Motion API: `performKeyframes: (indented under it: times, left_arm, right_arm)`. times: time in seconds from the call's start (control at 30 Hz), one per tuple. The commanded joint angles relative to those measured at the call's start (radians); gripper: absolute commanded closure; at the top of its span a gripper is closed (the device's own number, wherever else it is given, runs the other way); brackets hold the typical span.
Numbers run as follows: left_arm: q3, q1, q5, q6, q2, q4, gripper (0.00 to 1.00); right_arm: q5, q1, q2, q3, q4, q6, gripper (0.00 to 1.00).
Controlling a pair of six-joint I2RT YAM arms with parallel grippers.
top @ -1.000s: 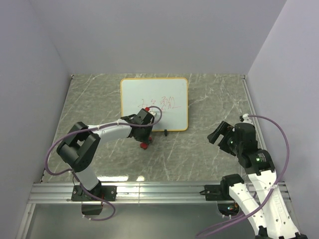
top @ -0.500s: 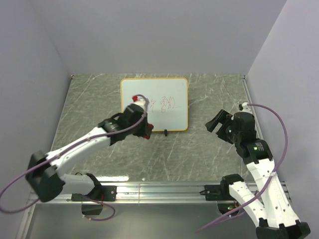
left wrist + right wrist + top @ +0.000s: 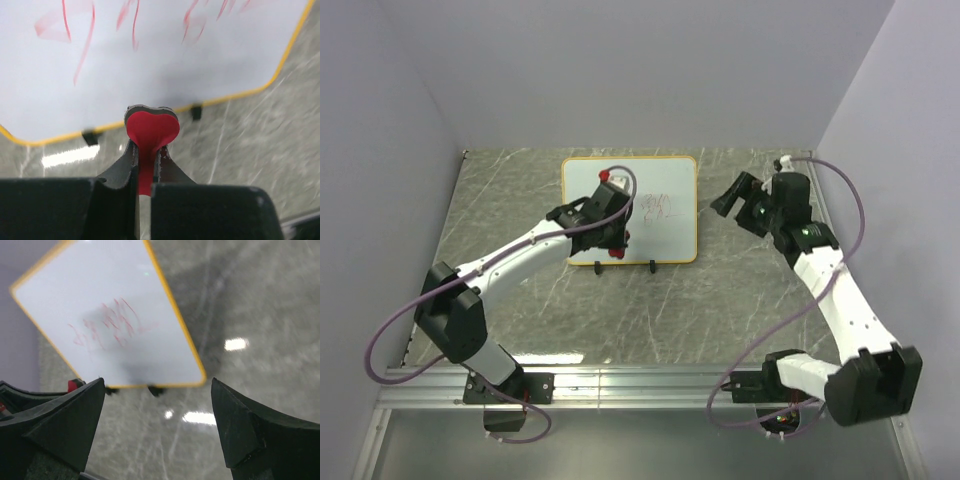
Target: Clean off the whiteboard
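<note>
Pinching red eraser (image 3: pixel 151 129) in left jaws over board (image 3: pixel 165 65) near its clipped edge; holding right jaws wide apart above worktop (image 3: pixel 740 290), beside board

The whiteboard (image 3: pixel 665 215) stands leaning back on the grey marbled table (image 3: pixel 740 300).

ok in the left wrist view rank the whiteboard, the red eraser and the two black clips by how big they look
1. whiteboard, fills the upper frame
2. red eraser, though it sits close to the camera, which enlarges it
3. black clips, the two look about alike
</note>
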Motion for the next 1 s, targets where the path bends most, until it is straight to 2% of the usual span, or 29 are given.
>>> performKeyframes:
  times: [0.0,0.17,0.27,0.5,0.77,0.83,0.97]
  left_arm:
    - [0.165,-0.006,-0.082,0.044,0.042,-0.044,1.00]
    - [0.288,-0.006,-0.104,0.064,0.074,-0.090,1.00]
    - [0.312,-0.006,-0.101,0.075,0.079,-0.104,1.00]
    - [0.251,-0.006,-0.038,0.067,0.025,-0.094,1.00]
    - [0.240,-0.006,-0.074,0.047,0.027,-0.124,1.00]
    - [0.297,-0.007,-0.096,0.027,0.053,-0.170,1.00]
    - [0.381,-0.007,-0.103,0.033,0.148,-0.186,1.00]
  right_arm:
    - [-0.137,-0.036,0.132,0.119,0.181,-0.022,0.08]
    - [-0.269,-0.070,0.307,0.216,0.274,-0.039,0.10]
    - [-0.380,-0.093,0.415,0.279,0.343,-0.042,0.17]
    - [-0.478,-0.107,0.645,0.481,0.390,-0.050,0.18]
    - [-0.499,-0.107,0.775,0.561,0.364,-0.111,0.18]
    - [-0.513,-0.105,0.795,0.572,0.359,-0.120,0.17]
    - [-0.571,-0.101,0.818,0.544,0.454,-0.065,0.17]
